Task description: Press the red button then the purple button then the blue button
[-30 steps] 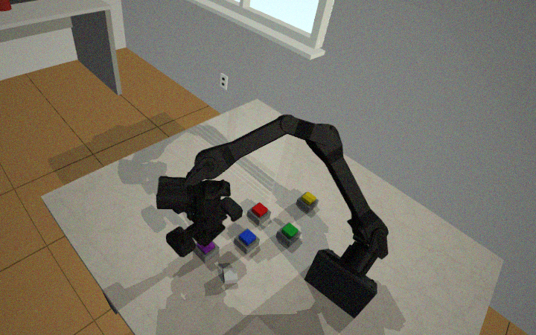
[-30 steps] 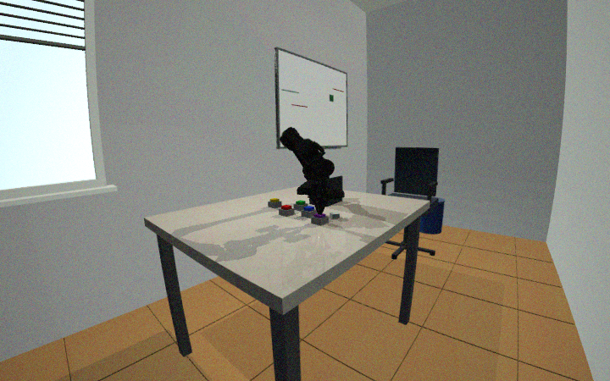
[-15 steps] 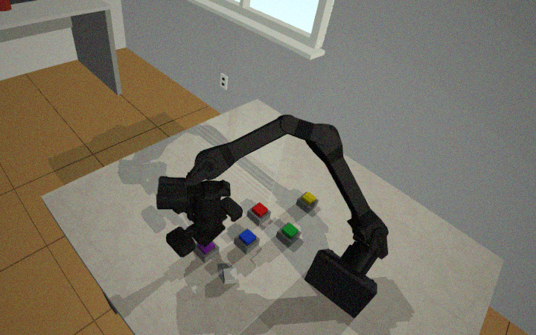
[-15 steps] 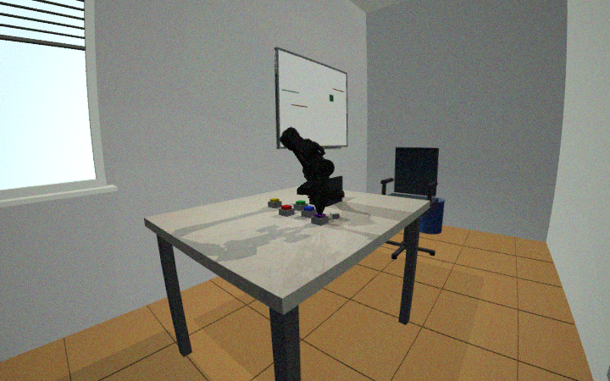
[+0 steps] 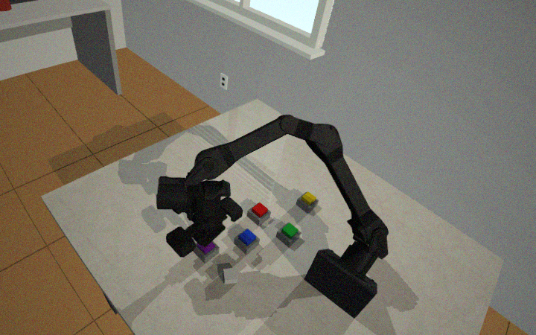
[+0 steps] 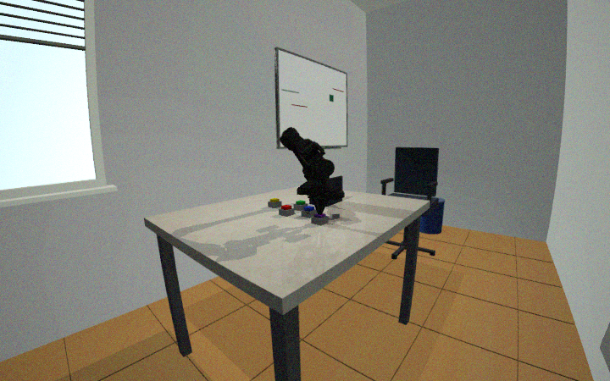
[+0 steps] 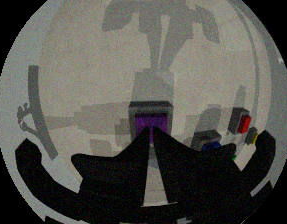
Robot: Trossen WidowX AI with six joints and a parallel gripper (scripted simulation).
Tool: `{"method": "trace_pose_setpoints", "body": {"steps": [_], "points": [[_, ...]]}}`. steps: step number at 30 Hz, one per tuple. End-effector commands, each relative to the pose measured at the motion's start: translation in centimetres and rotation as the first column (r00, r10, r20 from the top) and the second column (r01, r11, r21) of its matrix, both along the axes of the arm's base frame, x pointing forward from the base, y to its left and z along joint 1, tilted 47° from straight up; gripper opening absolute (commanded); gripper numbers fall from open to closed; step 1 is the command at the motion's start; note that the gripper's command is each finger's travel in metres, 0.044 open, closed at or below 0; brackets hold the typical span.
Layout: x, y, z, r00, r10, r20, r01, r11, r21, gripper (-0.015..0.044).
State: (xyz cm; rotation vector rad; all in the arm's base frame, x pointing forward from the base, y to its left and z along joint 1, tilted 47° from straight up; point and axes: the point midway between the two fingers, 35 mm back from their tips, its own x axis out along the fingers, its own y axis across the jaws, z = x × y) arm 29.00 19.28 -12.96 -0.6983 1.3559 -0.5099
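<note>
My gripper is shut and empty, pointing down with its fingertips at the top of the purple button. The purple cap sits low in its grey base; the fingers hide part of it. The blue button stands beside it, partly behind a finger in the wrist view. The red button stands farther off, its cap raised. Nothing touches the red or blue button.
The green button and the yellow button stand beyond the blue and red ones. A small light grey block lies near the purple button. The arm's base stands on the table.
</note>
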Motion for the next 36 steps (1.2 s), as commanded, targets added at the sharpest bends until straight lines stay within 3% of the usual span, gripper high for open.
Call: {"method": "trace_pose_setpoints", "body": {"steps": [1, 15, 22, 28, 36], "points": [[0.0, -0.3, -0.2, 1.0, 0.0, -0.005, 0.0, 1.0, -0.009, 0.002], [-0.5, 2.2, 2.3, 1.0, 0.0, -0.006, 0.0, 1.0, -0.008, 0.002], [-1.5, 6.4, 6.4, 1.0, 0.0, -0.008, 0.0, 1.0, -0.006, 0.002], [-1.7, 6.1, 6.8, 1.0, 0.0, -0.008, 0.0, 1.0, -0.007, 0.002], [-4.4, 1.4, 11.3, 1.0, 0.0, -0.01, 0.0, 1.0, -0.01, 0.002]]}}
